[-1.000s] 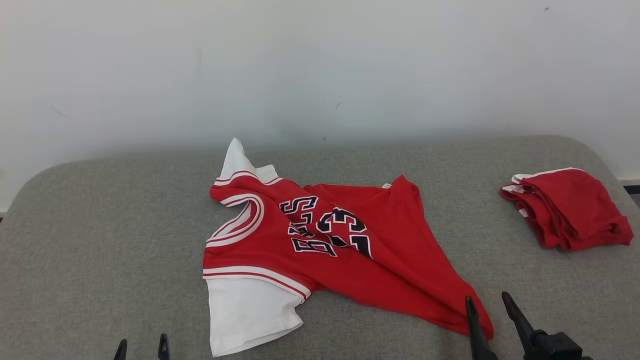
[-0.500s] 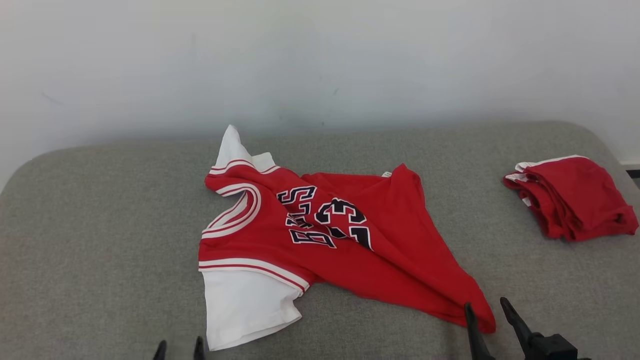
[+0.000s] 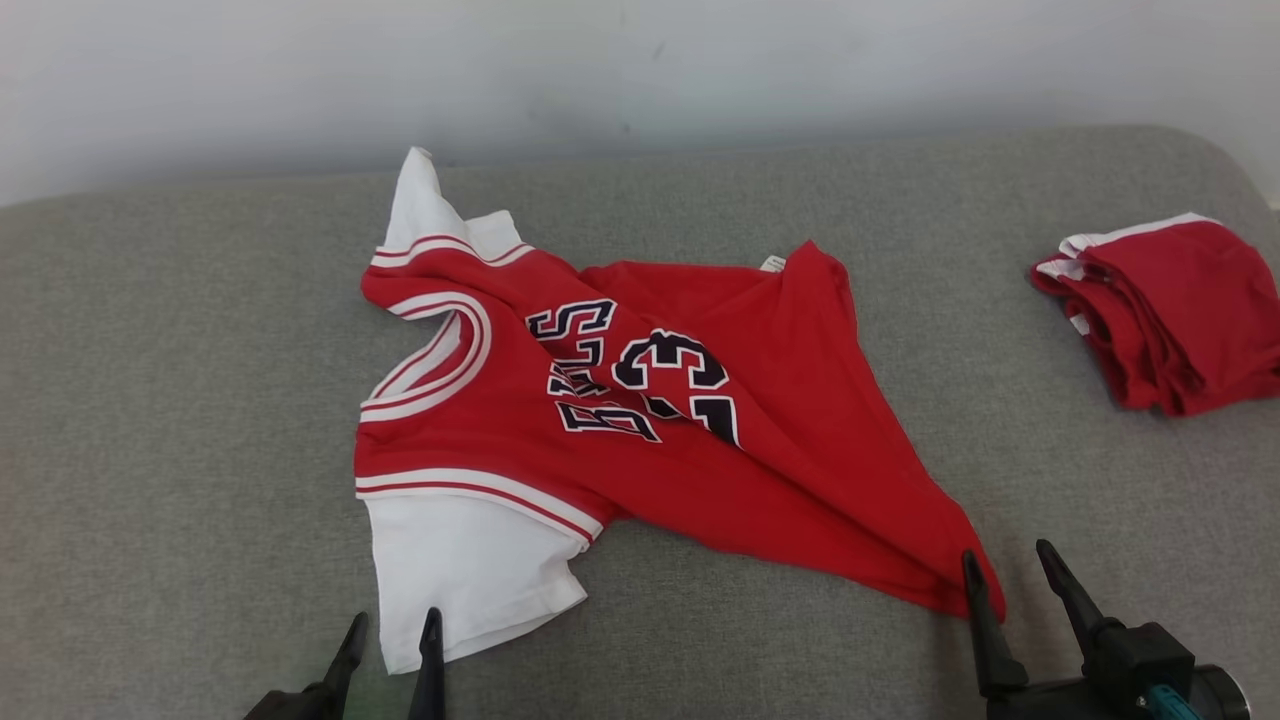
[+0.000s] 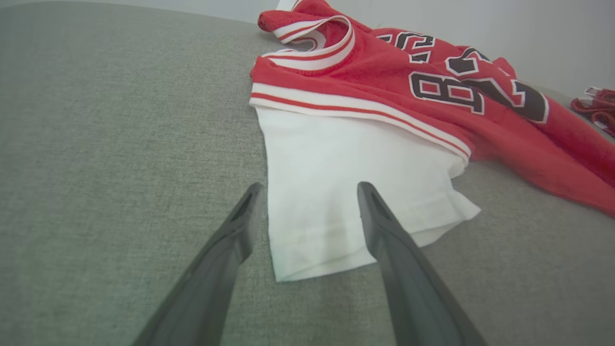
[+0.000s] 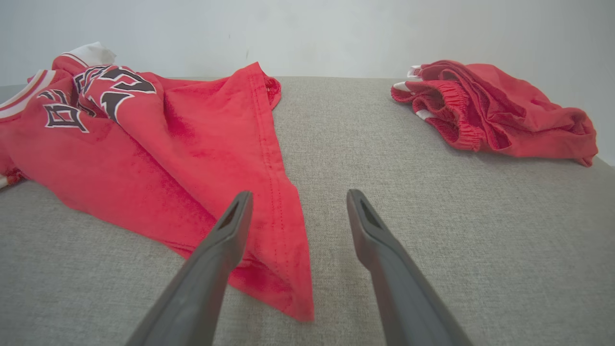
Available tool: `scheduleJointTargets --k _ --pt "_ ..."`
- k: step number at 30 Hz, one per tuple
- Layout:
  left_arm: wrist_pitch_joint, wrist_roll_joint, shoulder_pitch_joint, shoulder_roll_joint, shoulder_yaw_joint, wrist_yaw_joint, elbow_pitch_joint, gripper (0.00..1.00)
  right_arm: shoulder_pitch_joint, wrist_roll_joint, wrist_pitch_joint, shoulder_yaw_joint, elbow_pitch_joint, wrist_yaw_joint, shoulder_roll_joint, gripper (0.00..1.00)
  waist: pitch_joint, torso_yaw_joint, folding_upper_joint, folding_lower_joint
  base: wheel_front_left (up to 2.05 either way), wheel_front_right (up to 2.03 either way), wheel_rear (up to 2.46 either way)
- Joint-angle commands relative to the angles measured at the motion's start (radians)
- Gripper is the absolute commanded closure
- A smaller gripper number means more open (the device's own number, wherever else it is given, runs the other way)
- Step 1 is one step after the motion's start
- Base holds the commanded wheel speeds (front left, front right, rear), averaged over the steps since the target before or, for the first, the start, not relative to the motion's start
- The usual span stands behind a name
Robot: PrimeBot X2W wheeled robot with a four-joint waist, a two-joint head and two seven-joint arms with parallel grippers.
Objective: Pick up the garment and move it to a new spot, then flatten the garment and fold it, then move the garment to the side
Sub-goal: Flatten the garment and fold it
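A broad grey fabric cushion (image 3: 150, 400) took up most of what I could see, backed at twelve o'clock by a plain pale wall (image 3: 640, 60). The garment (image 3: 800, 440), a red basketball jersey with dark white-edged lettering, lay rumpled about the middle of the cushion. Its striped neckline was toward nine o'clock, and the red body was creased and drawn out to a point toward five o'clock. One white sleeve (image 3: 470, 570) spread flat at seven o'clock, and another white piece stuck up at eleven o'clock. Well apart from the jersey, toward two o'clock, sat a folded red pile (image 3: 1180, 320) with white trim and a gathered waistband.

The right gripper (image 3: 1007, 555) stood at five o'clock with its fingers spread wide and nothing between them. One finger was over the jersey's pointed red corner, the other over bare cushion. The left gripper (image 3: 395, 625), at seven o'clock, was spread just as wide and also empty. It straddled the outer edge of the white sleeve, one finger above the sleeve and one beside it over the cushion. I could not tell whether any fingertip touched the cloth.
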Motion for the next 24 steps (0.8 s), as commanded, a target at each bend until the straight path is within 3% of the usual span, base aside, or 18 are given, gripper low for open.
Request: scheduleJointTargets --k 1,11,12,13,14,24 --pt "-0.003 -0.007 -0.012 0.003 0.003 0.001 0.013 0.00 -0.007 -0.005 0.000 -0.002 -0.004 -0.003 -0.003 0.00 0.024 -0.017 -0.0001 -0.0002 0.00 0.00 0.00" --pt "0.002 -0.028 -0.048 0.002 -0.003 0.022 0.153 0.01 -0.020 -0.007 0.000 -0.011 -0.024 -0.003 0.001 0.00 0.037 -0.040 -0.0001 -0.0002 0.00 0.00 0.00" --pt "0.002 -0.029 -0.052 0.002 -0.004 0.019 0.154 0.72 -0.019 -0.007 0.000 -0.010 -0.023 -0.003 0.002 0.00 0.035 -0.040 -0.0001 -0.0002 0.00 0.00 0.00" --pt "0.002 -0.029 -0.052 0.002 -0.004 0.019 0.154 0.72 -0.019 -0.007 0.000 -0.010 -0.023 -0.003 0.002 0.00 0.035 -0.040 -0.0001 -0.0002 0.00 0.00 0.00" --pt "0.002 -0.034 -0.055 0.001 -0.005 0.015 0.155 1.00 -0.015 -0.006 0.000 -0.008 -0.022 -0.003 0.001 0.00 0.033 -0.039 -0.0001 -0.0002 0.00 0.00 0.00" --pt "-0.003 0.026 0.001 0.004 0.136 0.034 0.003 1.00 0.035 0.055 0.000 0.074 0.022 -0.003 -0.021 0.00 -0.014 -0.009 -0.0001 -0.0002 0.00 0.00 0.00"
